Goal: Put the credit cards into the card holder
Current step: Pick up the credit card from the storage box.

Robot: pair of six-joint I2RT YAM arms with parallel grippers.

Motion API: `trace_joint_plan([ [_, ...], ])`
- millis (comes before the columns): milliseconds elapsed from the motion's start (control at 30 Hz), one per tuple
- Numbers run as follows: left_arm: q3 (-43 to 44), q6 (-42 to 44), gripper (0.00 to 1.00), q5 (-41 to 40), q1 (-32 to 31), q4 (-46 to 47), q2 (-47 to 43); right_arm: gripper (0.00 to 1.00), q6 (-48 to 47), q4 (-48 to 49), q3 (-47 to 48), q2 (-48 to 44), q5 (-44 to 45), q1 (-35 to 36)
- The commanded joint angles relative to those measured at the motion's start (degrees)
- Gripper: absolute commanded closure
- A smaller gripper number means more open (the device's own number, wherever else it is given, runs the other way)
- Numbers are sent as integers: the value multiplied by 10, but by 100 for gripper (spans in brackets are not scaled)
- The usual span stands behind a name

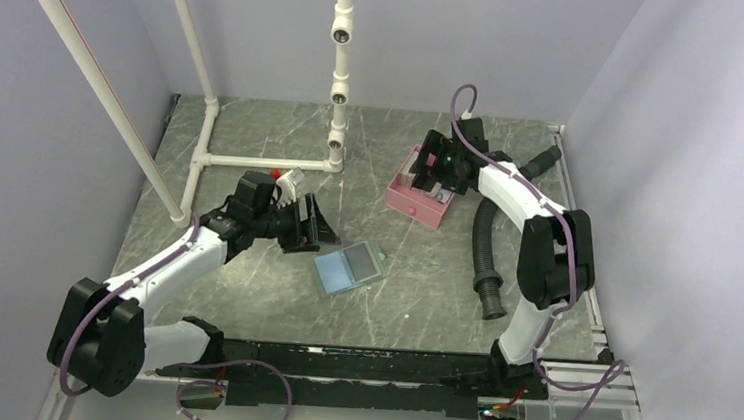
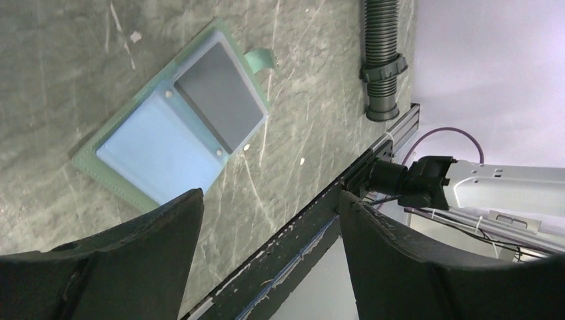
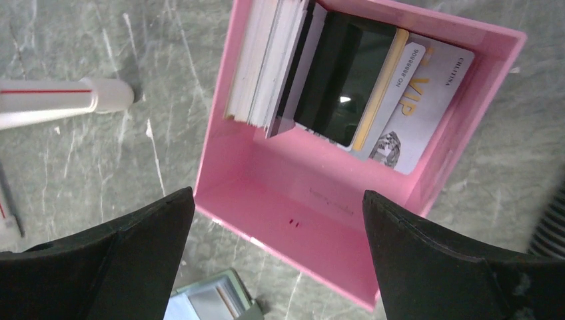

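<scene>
holder (image 1: pixel 348 267): open on the bench (image 1: pixel 422 294), blue inside up, no card in it
cards (image 3: pixel 346 73): leaning together in the pink tray (image 3: pixel 466 113); the silver one reads "VIP" in gold
left end effector (image 2: pixel 270 207): released, empty, near the holder
right end effector (image 3: pixel 276 200): released, empty, above the tray

The card holder (image 2: pixel 176 113) is grey-green with light blue inside; the tray (image 3: pixel 300 197) is pink.
</scene>
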Motion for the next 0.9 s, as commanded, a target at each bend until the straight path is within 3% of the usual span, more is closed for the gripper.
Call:
trace_joint_plan([
  [0,-20,18,20,-7,-1,-33,-18,0,43,62,30,27,-45,-6],
  [100,-26,12,20,1,-1,-20,-15,4,66,104,19,50,-66,-12],
  [433,-21,17,20,4,-1,-26,-13,48,106,174,7,89,-80,-25],
  [700,-20,15,20,3,-1,-24,-10,49,115,199,5,111,-87,-34],
  [867,-19,16,20,3,-1,-25,-9,57,128,217,5,127,-106,-40],
])
